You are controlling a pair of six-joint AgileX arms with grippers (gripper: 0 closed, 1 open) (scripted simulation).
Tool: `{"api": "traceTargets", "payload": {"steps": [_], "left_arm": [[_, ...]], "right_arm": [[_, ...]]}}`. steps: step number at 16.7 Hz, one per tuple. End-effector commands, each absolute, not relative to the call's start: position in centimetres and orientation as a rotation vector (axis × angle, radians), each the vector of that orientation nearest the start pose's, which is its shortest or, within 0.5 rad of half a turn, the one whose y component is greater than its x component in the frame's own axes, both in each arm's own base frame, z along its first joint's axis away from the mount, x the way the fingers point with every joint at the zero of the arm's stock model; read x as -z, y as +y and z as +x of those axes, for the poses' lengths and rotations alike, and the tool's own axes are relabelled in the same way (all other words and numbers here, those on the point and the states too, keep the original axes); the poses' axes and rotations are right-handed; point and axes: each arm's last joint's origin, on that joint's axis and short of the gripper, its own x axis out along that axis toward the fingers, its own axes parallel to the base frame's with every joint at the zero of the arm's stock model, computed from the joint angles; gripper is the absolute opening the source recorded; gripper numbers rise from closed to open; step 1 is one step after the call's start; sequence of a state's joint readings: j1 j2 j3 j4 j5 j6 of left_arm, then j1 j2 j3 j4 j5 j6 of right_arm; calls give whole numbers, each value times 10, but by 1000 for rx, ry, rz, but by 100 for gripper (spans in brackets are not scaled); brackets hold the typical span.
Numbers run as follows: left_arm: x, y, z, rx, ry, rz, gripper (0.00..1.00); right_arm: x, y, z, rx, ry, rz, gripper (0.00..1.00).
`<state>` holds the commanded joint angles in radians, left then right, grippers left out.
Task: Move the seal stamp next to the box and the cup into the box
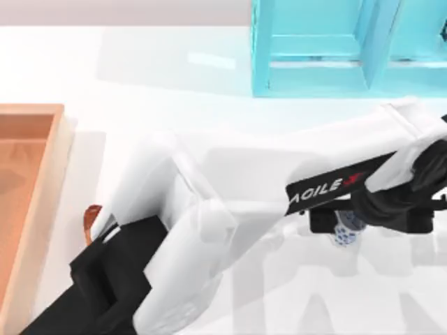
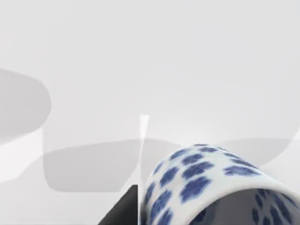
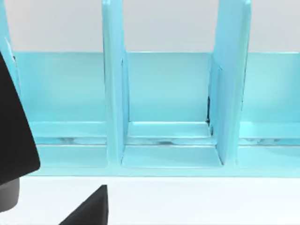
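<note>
The cup (image 1: 347, 234), white with blue flowers, hangs above the table at the right. My left gripper (image 1: 341, 222) is shut on it, at the end of my left arm reaching across from the lower left. In the left wrist view the cup (image 2: 206, 183) is tilted, with a black finger (image 2: 124, 211) against its side. The seal stamp (image 1: 91, 220), reddish-brown, peeks out from behind my left arm, close to the box (image 1: 42, 209) at the far left. My right arm is parked facing the shelf, and one of its black fingers (image 3: 89, 208) has nothing against it.
A turquoise shelf unit (image 1: 328, 49) stands at the back right, its open compartments (image 3: 168, 93) facing the right wrist. My raised left arm (image 1: 181, 237) covers much of the table's middle.
</note>
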<state>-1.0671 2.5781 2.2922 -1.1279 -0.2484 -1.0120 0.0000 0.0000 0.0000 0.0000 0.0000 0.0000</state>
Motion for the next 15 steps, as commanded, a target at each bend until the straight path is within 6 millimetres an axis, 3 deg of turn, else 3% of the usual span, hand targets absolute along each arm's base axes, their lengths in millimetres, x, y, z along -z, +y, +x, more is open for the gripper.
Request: {"api": "traceTargets", "payload": {"steps": [8, 15], "left_arm": [[-133, -445, 262, 17, 1272, 13, 2], [-133, -445, 262, 17, 1272, 13, 0]], "right_arm": [[-160, -1, 106, 0, 0, 0, 100], [-160, -1, 106, 0, 0, 0, 100]]}}
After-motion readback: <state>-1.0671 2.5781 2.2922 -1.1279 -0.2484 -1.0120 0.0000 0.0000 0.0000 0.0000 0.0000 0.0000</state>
